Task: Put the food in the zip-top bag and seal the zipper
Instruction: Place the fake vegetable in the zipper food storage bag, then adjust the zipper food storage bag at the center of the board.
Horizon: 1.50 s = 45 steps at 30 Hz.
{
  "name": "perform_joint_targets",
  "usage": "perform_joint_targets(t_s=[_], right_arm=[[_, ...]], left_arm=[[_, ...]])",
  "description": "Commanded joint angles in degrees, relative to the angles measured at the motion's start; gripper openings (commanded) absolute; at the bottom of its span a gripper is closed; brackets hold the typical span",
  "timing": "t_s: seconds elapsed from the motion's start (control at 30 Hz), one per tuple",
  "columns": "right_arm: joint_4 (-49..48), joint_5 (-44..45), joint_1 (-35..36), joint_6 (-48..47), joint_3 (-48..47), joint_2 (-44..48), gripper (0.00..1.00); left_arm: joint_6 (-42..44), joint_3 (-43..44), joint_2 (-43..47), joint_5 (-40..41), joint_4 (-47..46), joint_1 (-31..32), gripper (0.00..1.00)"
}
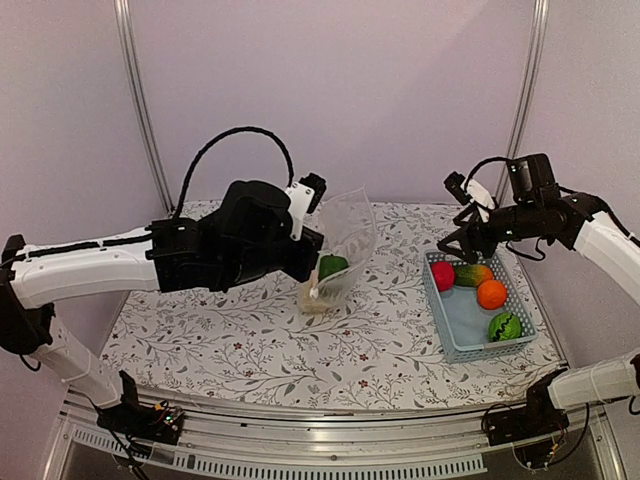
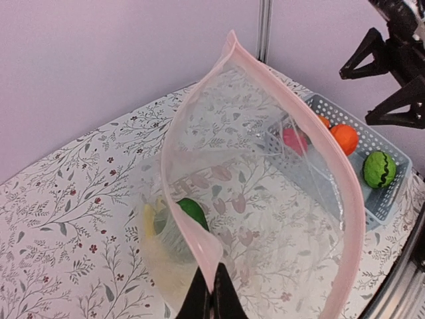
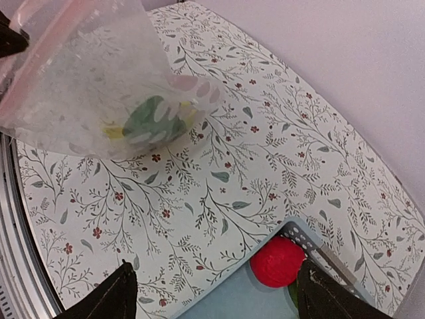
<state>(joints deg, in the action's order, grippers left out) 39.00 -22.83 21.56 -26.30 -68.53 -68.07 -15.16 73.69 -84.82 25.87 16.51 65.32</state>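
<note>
My left gripper (image 2: 212,292) is shut on the pale pink zipper strip (image 2: 192,239) of the clear zip-top bag (image 1: 350,235) and holds the mouth open above the table. A dark green piece (image 2: 192,211) and yellow bananas (image 2: 149,222) lie in the bag's bottom. My right gripper (image 3: 216,272) is open and empty, hovering over the far-left corner of the light blue basket (image 1: 455,340). The red apple (image 3: 277,261) lies just below it, close to the right finger. The basket also holds the mango (image 1: 472,274), the orange (image 1: 491,293) and the striped green ball (image 1: 505,326).
The floral tablecloth (image 1: 250,350) covers the table. A metal rail (image 1: 300,425) runs along the near edge, and upright poles (image 1: 140,100) stand at the back corners. The left arm (image 1: 230,245) is bulky beside the bag.
</note>
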Motion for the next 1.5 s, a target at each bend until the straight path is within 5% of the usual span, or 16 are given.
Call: perform_joint_targets(t_s=[0.0,0.37,0.77,1.17,1.47], right_arm=[[-5.07,5.79,-4.99,3.06,6.50,0.87,0.80],[-10.07,5.94,-11.09,4.92,8.38,-8.93,0.77],[-9.80,5.07,-11.53,6.25,-2.35,-26.54,0.71],[-11.15,6.40,-11.51,6.62,1.79,-29.77,0.70],[-11.15,7.45,-11.53,6.95,2.35,-31.48,0.77]], left_arm=[[2.27,-0.55,4.26,3.45,5.73,-0.26,0.00],[2.79,-0.85,7.27,-0.83,7.15,-0.72,0.00],[1.25,0.31,4.33,-3.02,7.68,-0.61,0.00],[-0.32,1.49,4.27,-3.74,9.95,-0.63,0.00],[-3.39,10.36,1.91,1.50,28.99,-0.70,0.00]])
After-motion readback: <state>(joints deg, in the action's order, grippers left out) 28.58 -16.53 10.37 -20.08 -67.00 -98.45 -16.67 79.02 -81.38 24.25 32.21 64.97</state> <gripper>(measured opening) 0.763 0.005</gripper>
